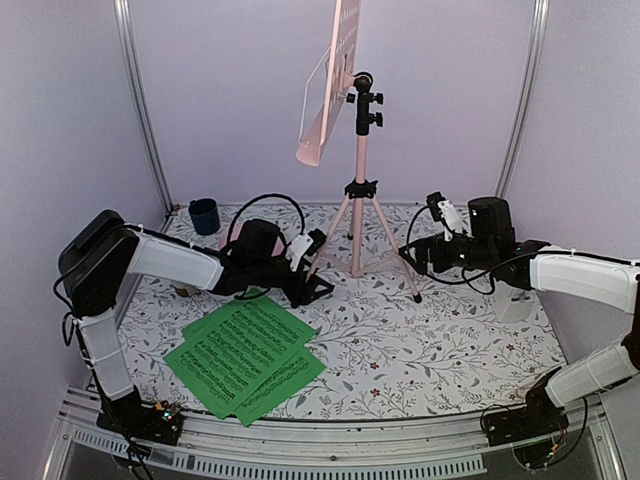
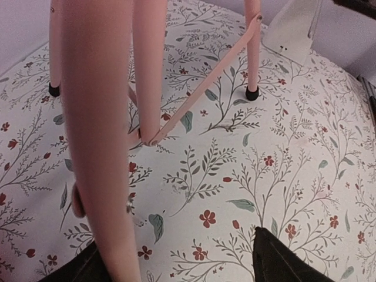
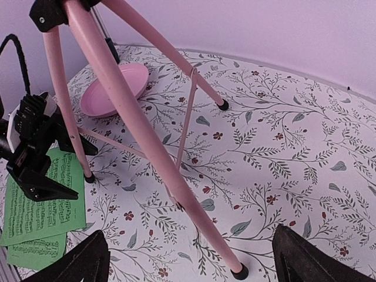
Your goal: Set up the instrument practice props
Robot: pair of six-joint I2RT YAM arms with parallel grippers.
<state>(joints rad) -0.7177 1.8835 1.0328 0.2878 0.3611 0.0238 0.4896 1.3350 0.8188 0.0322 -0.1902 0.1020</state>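
Note:
The pink music stand (image 1: 360,190) stands upright on its tripod at the back middle, its perforated desk (image 1: 325,90) tilted high up. Green sheet-music pages (image 1: 245,355) lie fanned on the table at the front left. The white metronome (image 1: 515,305) sits under my right forearm and shows far off in the left wrist view (image 2: 291,38). My left gripper (image 1: 315,283) is open around the stand's left leg (image 2: 103,147), which runs close to its left finger. My right gripper (image 1: 415,257) is open astride the right leg (image 3: 153,147), touching nothing.
A dark blue cup (image 1: 204,215) stands at the back left corner. A pink plate (image 3: 114,88) lies behind the tripod on the left. The tripod's thin braces (image 3: 185,126) cross between the legs. Metal frame posts (image 1: 145,110) flank the walls.

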